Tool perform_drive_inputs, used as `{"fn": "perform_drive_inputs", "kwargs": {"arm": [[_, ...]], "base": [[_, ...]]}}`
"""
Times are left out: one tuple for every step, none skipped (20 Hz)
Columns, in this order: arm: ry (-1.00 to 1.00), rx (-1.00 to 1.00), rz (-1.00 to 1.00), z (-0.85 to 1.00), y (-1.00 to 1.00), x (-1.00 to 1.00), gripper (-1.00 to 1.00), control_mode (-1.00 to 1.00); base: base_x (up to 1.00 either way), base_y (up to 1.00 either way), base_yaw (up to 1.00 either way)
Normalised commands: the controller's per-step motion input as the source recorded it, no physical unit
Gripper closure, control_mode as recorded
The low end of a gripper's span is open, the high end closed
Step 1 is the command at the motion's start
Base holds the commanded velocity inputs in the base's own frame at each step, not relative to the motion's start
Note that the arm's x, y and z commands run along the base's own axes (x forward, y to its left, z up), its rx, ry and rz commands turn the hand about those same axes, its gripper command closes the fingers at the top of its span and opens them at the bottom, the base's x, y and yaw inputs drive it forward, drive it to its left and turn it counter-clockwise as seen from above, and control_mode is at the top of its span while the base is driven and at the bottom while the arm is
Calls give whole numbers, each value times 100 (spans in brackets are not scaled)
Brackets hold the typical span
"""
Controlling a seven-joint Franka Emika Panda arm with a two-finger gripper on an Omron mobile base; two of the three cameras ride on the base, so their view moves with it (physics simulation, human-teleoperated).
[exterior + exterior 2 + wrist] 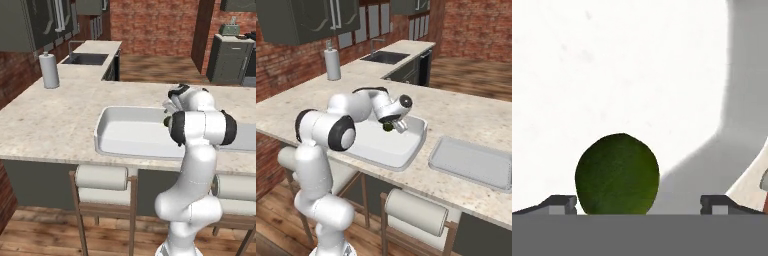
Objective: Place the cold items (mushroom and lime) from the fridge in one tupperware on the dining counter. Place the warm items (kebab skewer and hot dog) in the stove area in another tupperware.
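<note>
On the tabletop (50,120), as the left base view has it, a white tupperware (115,132) lies near the front edge, and the arm's white body stands in front of its right part, so this view hides what lies inside. A paper towel roll (49,70) stands well apart at the back left, near the sink (87,59).

Seen from the right base view, the fingers (392,125) hang low over the far right part of the same tupperware (401,150), with the small dark green lime (387,127) at their tips, inside the container's walls. A second, greyer tupperware (471,162) lies just beside the first on its right, and no food shows in it.

Looking along the hand, the lime (617,174) sits against the white floor of the tupperware (612,65); it is round, dark green, a little pointed at the top. The two fingertips (558,204) stand far apart on either side of it, with a plain gap on the right, so the fingers are spread wide and grip nothing.

My judgement: the lime is just let go into the cold container, so that part is done. A brownish-white edge at the right may be the mushroom, but I cannot tell. The kebab skewer and hot dog look still to be fetched for the other tupperware.
</note>
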Motion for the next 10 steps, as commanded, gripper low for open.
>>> {"fn": "perform_drive_inputs", "kwargs": {"arm": [[-41,0,-17,35,11,-100,-100,-100],[-25,0,-16,39,5,-100,-100,-100],[-7,0,-11,44,0,-69,-100,-100],[0,0,-10,34,0,-26,-100,-100],[0,0,-9,45,0,-24,-100,-100],[0,0,-5,89,0,-64,-100,-100],[0,1,-2,100,-16,-100,-100,-100],[0,0,0,100,-25,-100,-100,-100],[0,0,0,100,-19,-100,-100,-100],[1,-2,0,100,-3,-100,-100,-100]], "base": [[0,0,0],[0,0,0],[0,0,0],[0,0,0],[0,0,0],[0,0,0],[0,0,0],[0,0,0],[0,0,0],[0,0,0]]}}
